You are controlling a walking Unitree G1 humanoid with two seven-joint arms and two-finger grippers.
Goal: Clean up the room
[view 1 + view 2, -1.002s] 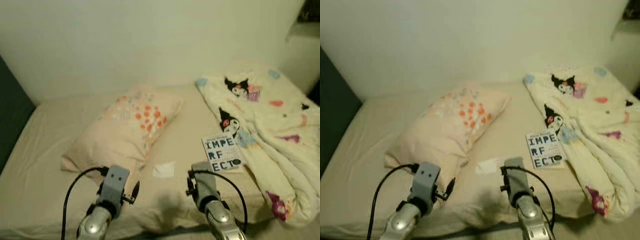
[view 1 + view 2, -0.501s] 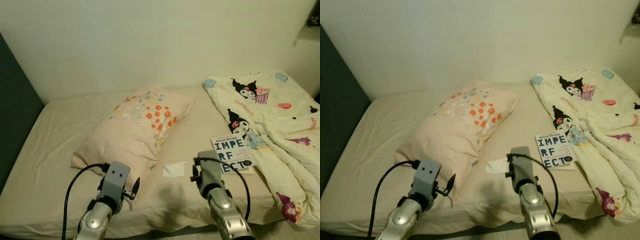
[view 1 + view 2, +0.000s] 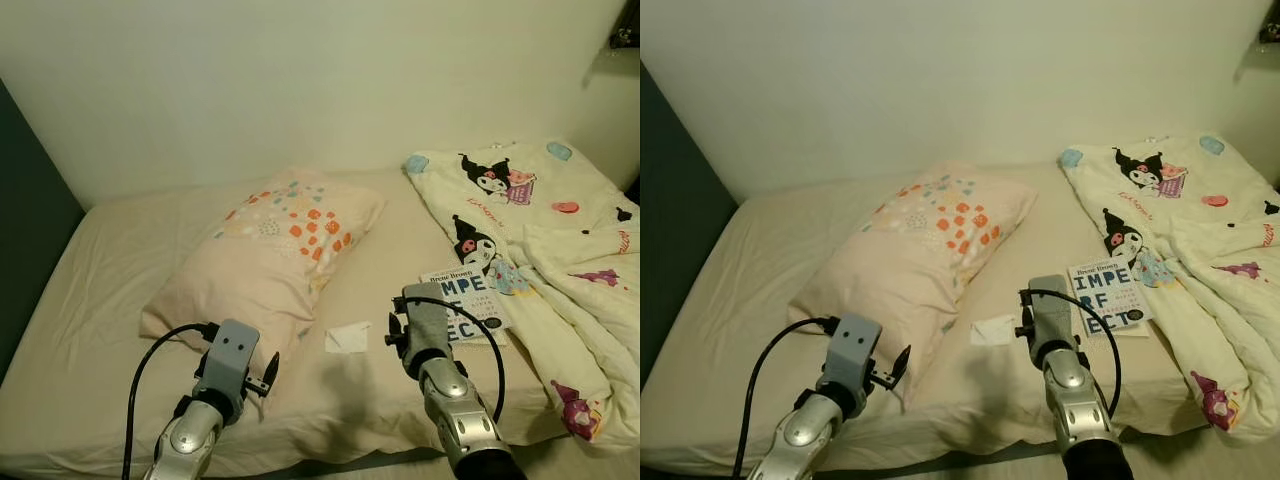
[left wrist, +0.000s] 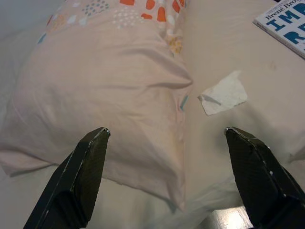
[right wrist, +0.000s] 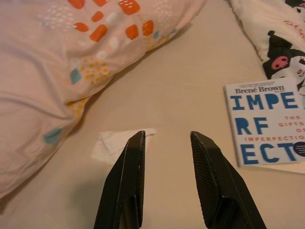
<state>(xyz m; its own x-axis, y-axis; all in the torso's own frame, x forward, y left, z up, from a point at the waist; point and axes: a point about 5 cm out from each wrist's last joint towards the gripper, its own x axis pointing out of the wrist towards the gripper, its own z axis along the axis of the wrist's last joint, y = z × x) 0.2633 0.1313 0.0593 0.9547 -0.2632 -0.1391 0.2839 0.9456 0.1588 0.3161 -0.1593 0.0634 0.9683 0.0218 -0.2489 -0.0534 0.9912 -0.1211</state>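
A cream bed lies before me. On it rests a peach pillow with orange and blue squares. Beside the pillow's near corner lies a small white paper scrap. A white book with big blue letters lies to the scrap's right. My right gripper hovers open well above the sheet, the paper scrap beside one fingertip and the book off to the other side. My left gripper is open wide over the pillow's near end.
A rumpled cream blanket with cartoon prints covers the bed's right side and touches the book. A dark panel stands at the bed's left end. The pale wall runs along the far side. The mattress's front edge is just below my arms.
The camera has shifted and the blur has gone. My right arm has reached a little farther over the bed and now covers the book's left edge. The left arm holds about the same place.
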